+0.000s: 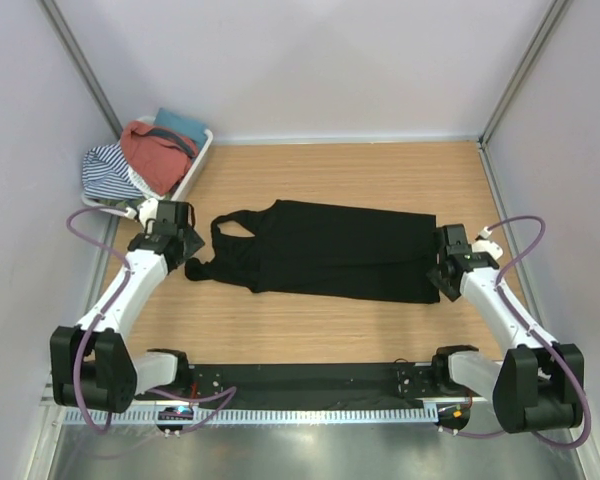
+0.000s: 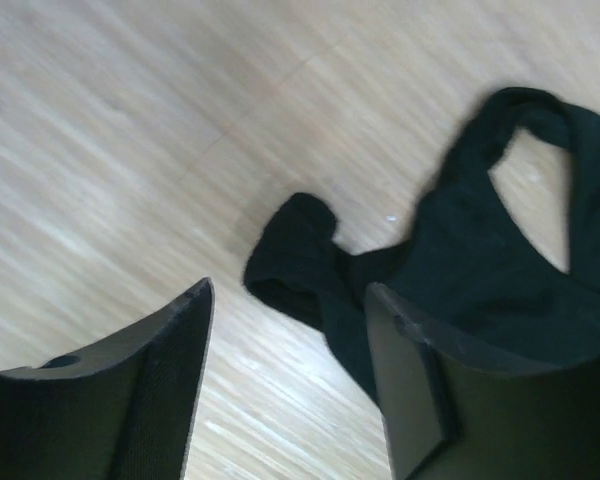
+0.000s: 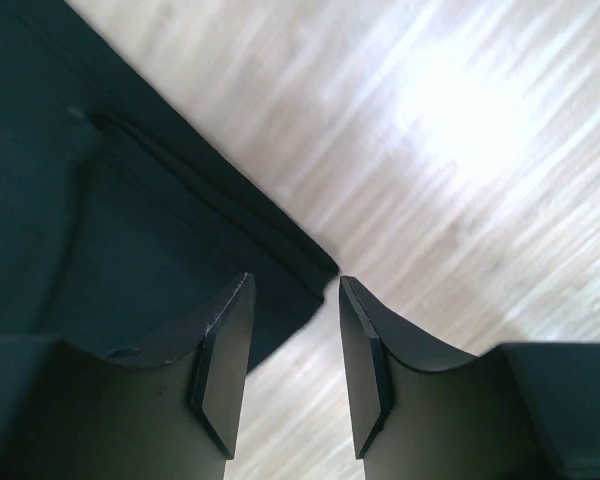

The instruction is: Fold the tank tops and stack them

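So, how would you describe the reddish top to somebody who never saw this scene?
On the wooden table, look to the far left corner, where a white basket sits by the wall. The rust-red top lies on the heap inside it, between a navy-and-white striped cloth spilling over the left side and a teal cloth behind. It is the only reddish piece, crossed by a dark strap.

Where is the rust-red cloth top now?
Top view, far left corner: the rust-red cloth top lies in the white plastic basket, between a striped cloth and a teal cloth.
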Robot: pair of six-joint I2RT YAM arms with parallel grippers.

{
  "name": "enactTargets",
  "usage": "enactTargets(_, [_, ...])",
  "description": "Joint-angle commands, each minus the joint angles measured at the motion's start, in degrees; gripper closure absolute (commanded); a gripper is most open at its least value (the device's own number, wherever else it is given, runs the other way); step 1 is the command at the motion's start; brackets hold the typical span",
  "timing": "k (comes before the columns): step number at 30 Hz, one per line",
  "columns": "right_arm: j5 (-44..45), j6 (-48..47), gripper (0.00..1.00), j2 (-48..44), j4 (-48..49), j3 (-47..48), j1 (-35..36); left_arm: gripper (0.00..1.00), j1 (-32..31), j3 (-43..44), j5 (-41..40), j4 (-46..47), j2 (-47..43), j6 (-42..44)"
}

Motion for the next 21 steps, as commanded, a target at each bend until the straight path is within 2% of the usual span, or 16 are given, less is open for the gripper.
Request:
enactTargets(1, [4.97, -1.75, 0.54, 1.35, 1.91, 5.9, -0.28, 0.3, 0.24, 2.51, 7.85, 8.66, -1.57, 5.86])
enactTargets(3, [2.61, -6.29, 0.55, 2.92, 5.84, 8.1, -0.28, 0.25, -1.6, 3.38, 14.1, 12.78, 0.43, 7.1])
enactTargets(6, [-0.03, -10.61, 0.55, 3.11, 12.17, 9.51, -0.28, 0.11, -6.17, 7.86, 19.11, 16.14, 4.92, 8.95])
enactTargets(7, [-1.17, -12.2, 0.54, 2.93, 14.72, 9.43, -0.19, 0.1, -7.4, 9.52, 19.39, 16.41, 8.76, 9.47])
enactTargets(11, [-2.85, -15.2, 0.52, 6.17, 23.61, 11.26, -0.28, 0.13, -11.01, 19.28, 22.72, 18.78, 18.62, 9.92])
enactTargets(13, [-1.45, -16.25, 0.53, 11.68, 24.15, 13.81, -0.28, 0.18, -11.1, 24.36, 24.31, 19.57, 24.58, 9.74])
enactTargets(17, [0.14, -17.75, 0.56, 22.16, 23.1, 23.55, -0.8, 0.21, -11.01, 33.69, 27.38, 18.44, 34.62, 11.4])
enactTargets(21, [-3.11, -18.37, 0.53, 28.94, 25.03, 28.58, -2.65, 0.21, -11.1, 42.47, 30.29, 17.21, 42.97, 11.67])
